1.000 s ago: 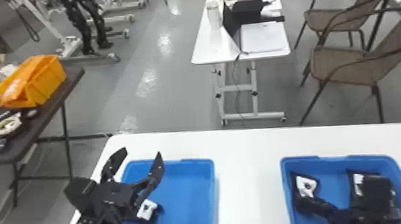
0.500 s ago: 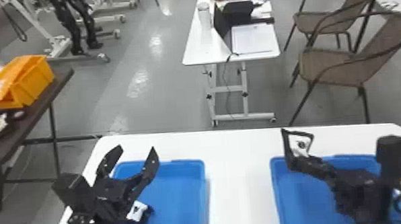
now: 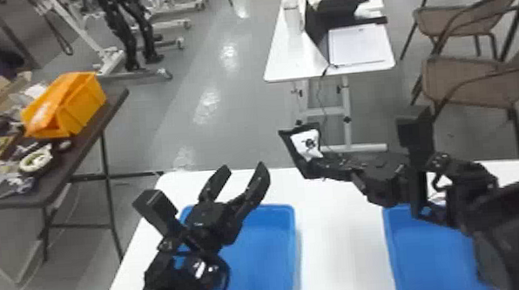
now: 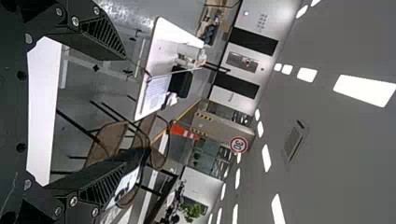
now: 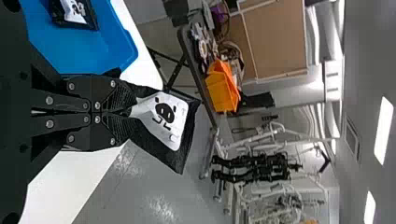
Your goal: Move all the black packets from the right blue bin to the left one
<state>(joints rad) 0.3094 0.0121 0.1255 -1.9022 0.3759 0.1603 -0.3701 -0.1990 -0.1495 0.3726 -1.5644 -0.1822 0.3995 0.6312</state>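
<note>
A: What is on the worktop (image 3: 344, 241)?

B: Two blue bins on a white surface. The left blue bin (image 3: 264, 260) is partly hidden behind the left arm. The right blue bin (image 3: 428, 257) is at the lower right, partly covered by the right arm.

A: Where is the packet being handled?

B: The black packet (image 3: 308, 143) is raised near the far edge of the worktop, between the two bins from side to side. It has a white label with a dark cartoon face and is gripped by one end.

A: Gripped by which hand?

B: The right end effector (image 3: 315, 168), reaching in from the right. In the right wrist view, the fingers of the right end effector (image 5: 133, 112) are pressed together on the packet's narrowed end, and the rest juts out past the tips.

A: And the other one?

B: The left end effector (image 3: 244, 169) is at the left bin, its two fingers spread wide and pointing away from the robot.

A: Any more packets?

B: Yes, a second packet (image 5: 77, 11), black with a white label, lies inside the left bin in the right wrist view.

A: What is in the room behind?

B: A dark side table (image 3: 109, 102) at left with an orange tub (image 3: 81, 102) on it, a small white table (image 3: 281, 64) farther off, and brown chairs (image 3: 468, 77) on the right.
</note>
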